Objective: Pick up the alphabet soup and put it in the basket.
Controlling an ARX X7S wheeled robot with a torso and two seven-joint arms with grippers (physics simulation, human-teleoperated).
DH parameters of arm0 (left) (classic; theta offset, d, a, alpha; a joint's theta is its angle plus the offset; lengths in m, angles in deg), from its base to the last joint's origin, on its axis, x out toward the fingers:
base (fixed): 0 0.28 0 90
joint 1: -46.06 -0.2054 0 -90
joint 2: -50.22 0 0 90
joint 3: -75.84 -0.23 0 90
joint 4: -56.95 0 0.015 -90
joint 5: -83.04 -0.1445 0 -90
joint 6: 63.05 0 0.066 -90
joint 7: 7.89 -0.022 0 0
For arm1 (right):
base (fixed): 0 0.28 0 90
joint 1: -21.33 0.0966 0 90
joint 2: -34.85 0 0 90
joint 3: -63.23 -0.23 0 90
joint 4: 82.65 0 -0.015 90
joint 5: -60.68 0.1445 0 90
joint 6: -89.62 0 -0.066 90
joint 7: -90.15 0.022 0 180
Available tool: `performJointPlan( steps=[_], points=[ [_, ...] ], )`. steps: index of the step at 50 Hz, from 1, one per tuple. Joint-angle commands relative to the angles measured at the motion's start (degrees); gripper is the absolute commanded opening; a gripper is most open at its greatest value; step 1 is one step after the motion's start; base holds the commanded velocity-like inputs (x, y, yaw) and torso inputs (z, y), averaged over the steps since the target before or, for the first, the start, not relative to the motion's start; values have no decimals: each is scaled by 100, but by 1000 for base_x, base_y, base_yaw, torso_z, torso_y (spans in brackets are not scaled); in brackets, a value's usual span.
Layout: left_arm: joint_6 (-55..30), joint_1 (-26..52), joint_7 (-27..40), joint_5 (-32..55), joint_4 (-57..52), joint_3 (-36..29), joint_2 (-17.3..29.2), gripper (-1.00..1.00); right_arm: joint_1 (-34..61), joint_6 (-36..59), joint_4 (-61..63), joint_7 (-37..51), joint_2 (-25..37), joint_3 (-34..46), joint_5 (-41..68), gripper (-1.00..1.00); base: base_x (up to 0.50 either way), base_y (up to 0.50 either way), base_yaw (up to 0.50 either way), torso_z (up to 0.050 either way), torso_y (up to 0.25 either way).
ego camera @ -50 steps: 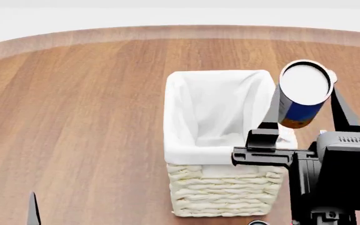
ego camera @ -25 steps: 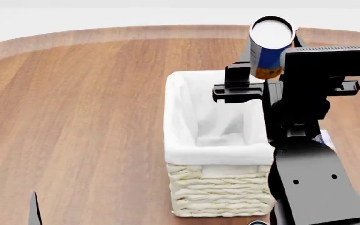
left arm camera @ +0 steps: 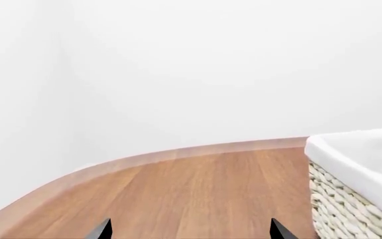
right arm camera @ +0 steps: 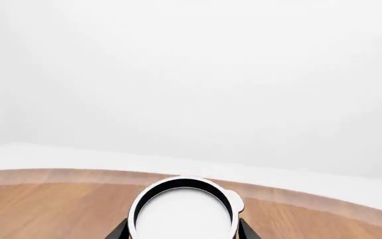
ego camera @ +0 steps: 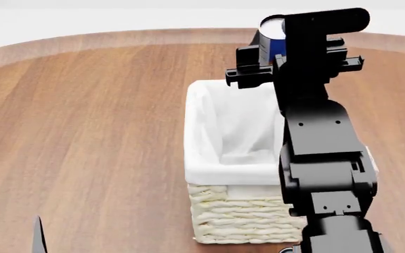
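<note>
The alphabet soup (ego camera: 271, 38), a blue-labelled can with a white flat top, is held in my right gripper (ego camera: 273, 50) above the far edge of the basket (ego camera: 241, 211). In the right wrist view the can's white top (right arm camera: 183, 211) fills the space between the two dark fingers (right arm camera: 119, 231). The basket is cream woven wicker with a white cloth liner, and its inside shows nothing but cloth. It also shows in the left wrist view (left arm camera: 360, 189). My left gripper (left arm camera: 189, 231) is open and empty, low over the wood surface to the basket's left; only a finger tip (ego camera: 38, 237) shows in the head view.
The round wooden table (ego camera: 83, 132) has a raised rim (ego camera: 118, 37) against a white wall. My right arm (ego camera: 326, 168) reaches over the basket's right side and hides that part of it. A small white object (ego camera: 373, 161) peeks out behind the arm.
My right gripper has carried the can up and to the left, from beside the basket's right rim to above its far edge. The left arm has not moved.
</note>
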Motion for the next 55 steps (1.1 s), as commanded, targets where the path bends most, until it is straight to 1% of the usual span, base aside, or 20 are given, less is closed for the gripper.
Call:
performJointPlan(
  steps=[1,3,5,7,17,26,39,55],
  points=[
    [-13,11,23,34,17,15,19,100,867,-274,-1683,-330,-329,-144,-578,-100,0,0,0,0,0],
    [-17,25,25,34,31,6,16,100,942,10,-1684,-539,-354,-370,-529,-100,0,0,0,0,0],
    [0,30,23,29,64,-12,12,100,965,80,-1684,-416,-368,-403,-730,-100,0,0,0,0,0],
    [-10,27,24,47,46,0,21,100,994,252,-1684,-502,-389,-484,-831,-100,0,0,0,0,0],
    [25,32,39,72,96,11,31,100,1000,841,-1685,-1077,-480,-581,-1174,-100,0,0,0,2,1],
    [41,51,44,80,149,-15,31,100,944,1212,-1685,-1051,-481,-1041,-1138,-100,0,0,0,0,1],
    [89,41,51,107,205,-29,45,100,721,1422,-1685,-887,-450,-1535,-1231,-100,0,0,0,0,1],
    [107,57,73,129,231,-44,59,100,456,1550,-1685,-862,-395,-1519,-1337,-100,0,0,0,0,1]
  ],
)
